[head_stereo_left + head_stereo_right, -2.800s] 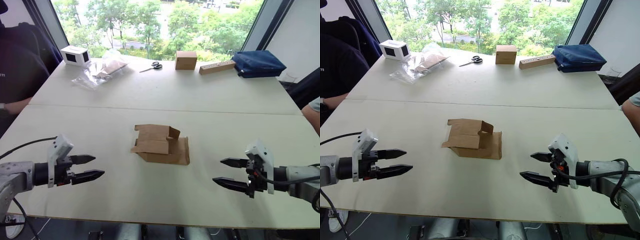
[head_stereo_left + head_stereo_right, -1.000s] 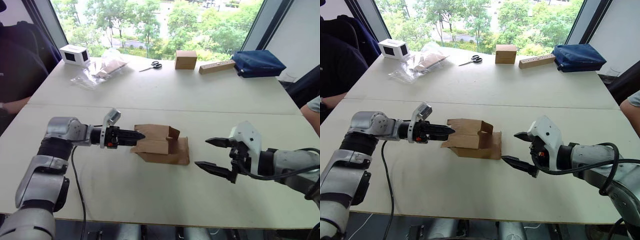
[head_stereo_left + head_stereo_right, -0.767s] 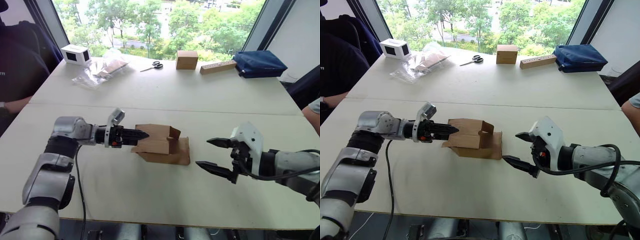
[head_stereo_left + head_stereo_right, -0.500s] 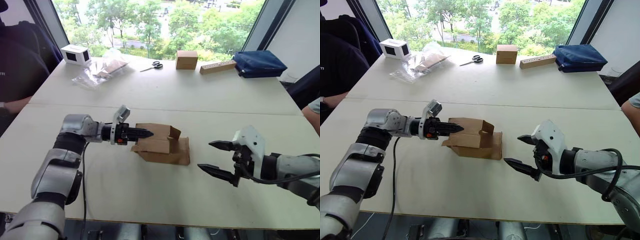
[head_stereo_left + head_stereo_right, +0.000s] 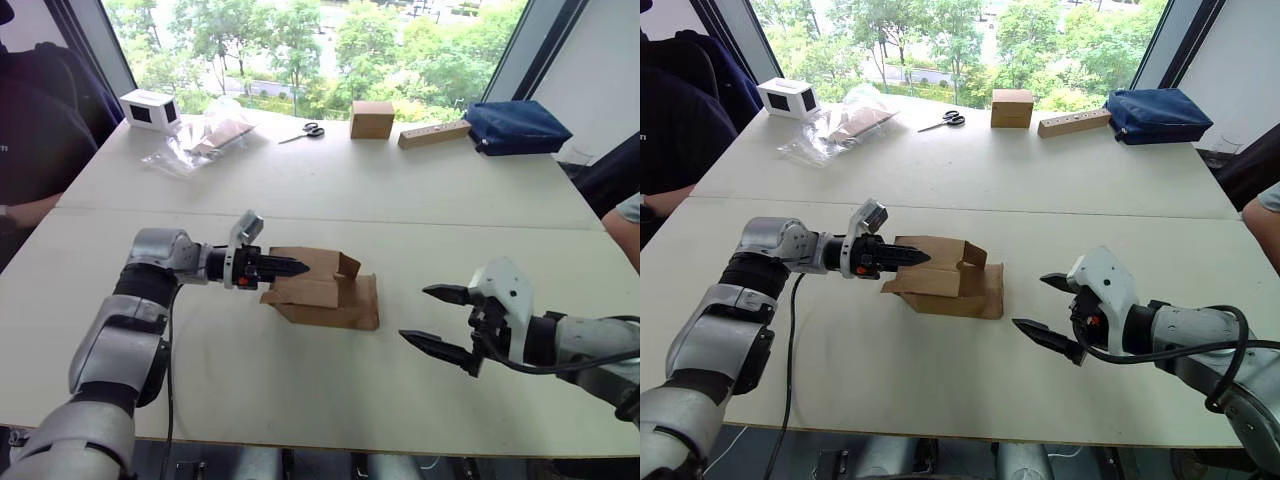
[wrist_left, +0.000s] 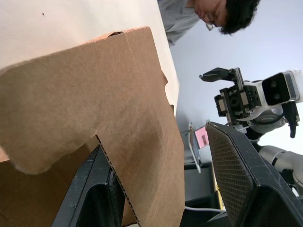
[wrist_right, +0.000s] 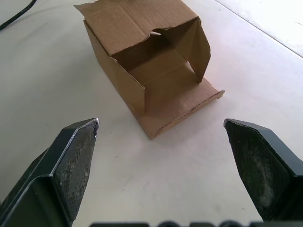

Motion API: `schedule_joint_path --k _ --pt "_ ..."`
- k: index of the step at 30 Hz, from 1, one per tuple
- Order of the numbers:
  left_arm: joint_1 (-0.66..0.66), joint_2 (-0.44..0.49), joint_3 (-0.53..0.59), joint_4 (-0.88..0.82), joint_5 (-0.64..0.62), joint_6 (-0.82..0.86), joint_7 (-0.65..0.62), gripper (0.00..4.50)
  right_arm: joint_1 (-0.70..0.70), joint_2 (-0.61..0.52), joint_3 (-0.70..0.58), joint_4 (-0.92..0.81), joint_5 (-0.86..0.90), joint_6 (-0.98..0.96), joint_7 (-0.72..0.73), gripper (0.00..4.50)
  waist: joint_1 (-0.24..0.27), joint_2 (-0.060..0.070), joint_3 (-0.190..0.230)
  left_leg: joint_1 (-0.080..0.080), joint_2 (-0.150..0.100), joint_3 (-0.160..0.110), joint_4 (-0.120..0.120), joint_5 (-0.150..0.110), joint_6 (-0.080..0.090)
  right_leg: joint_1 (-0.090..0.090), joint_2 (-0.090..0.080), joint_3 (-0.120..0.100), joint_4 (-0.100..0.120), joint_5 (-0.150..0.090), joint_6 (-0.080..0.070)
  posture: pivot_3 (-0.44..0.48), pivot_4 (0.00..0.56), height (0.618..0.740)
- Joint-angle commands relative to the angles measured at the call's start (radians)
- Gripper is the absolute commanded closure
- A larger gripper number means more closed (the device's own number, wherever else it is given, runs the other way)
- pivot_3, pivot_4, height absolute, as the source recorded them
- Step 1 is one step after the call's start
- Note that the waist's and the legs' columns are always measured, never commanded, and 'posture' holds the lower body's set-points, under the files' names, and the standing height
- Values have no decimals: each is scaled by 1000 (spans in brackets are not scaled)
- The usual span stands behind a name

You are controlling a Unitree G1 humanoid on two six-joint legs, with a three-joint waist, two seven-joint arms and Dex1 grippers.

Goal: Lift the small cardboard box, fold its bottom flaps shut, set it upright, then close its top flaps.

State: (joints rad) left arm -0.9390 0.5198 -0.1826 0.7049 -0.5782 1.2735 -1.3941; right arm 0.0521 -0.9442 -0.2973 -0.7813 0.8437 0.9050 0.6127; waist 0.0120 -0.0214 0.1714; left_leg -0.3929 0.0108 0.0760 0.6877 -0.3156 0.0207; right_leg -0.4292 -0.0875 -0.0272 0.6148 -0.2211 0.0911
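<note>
Nearest the camera, the right gripper (image 5: pixel 1052 316) hovers over the worktop (image 5: pixel 940 390) with its fingers spread wide and nothing between them. The small cardboard box (image 5: pixel 950 280) lies just off to its left on its side, open end and loose flaps facing this gripper. On the box's far side, the left gripper (image 5: pixel 908 257) is right at it: the wrist view puts a cardboard flap between the fingers, though whether they pinch it I cannot tell. That gripper is farther from the camera. Farther back sit scissors (image 5: pixel 312 130) and a tidy cardboard cube (image 5: pixel 372 119).
</note>
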Motion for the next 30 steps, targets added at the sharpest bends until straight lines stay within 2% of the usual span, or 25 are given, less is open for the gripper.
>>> schedule_joint_path --k 1,5,8,19,24,27,30 --pt "4 14 8 -27 -4 2 -22 1950 -8 3 -12 -8 -10 -24 4 0 0 0 0 0 0 0 0 0 0 0 0 0 0 0 0 0 150 740" --pt "17 13 3 -40 -4 3 -24 3013 -12 3 -8 -2 -19 -28 10 0 0 0 0 0 0 0 0 0 0 0 0 0 0 0 0 0 150 740" --pt "20 3 2 -40 -3 -1 -21 4368 -23 4 -4 7 -25 -32 11 0 0 0 0 0 0 0 0 0 0 0 0 0 0 0 0 0 150 740" --pt "21 -1 40 -62 -6 -37 0 4442 -16 35 -39 23 12 -27 2 0 0 0 0 0 0 0 2 0 0 0 0 0 1 0 0 0 150 740" --pt "21 23 209 -245 -53 -255 28 4442 -123 171 -159 126 215 -20 -131 0 -1 -2 1 -2 2 -1 4 0 0 0 0 0 1 0 0 0 150 740" --pt "27 40 236 -371 -71 -310 17 4442 -215 252 -192 200 303 -41 -245 0 -2 -1 1 -1 2 -1 4 0 0 0 -1 0 2 0 0 0 150 740" --pt "-2 67 213 -442 -37 -394 4 4442 -332 324 -200 268 391 -68 -350 0 -2 0 0 -1 2 0 4 0 0 0 -1 0 3 0 0 0 150 740"
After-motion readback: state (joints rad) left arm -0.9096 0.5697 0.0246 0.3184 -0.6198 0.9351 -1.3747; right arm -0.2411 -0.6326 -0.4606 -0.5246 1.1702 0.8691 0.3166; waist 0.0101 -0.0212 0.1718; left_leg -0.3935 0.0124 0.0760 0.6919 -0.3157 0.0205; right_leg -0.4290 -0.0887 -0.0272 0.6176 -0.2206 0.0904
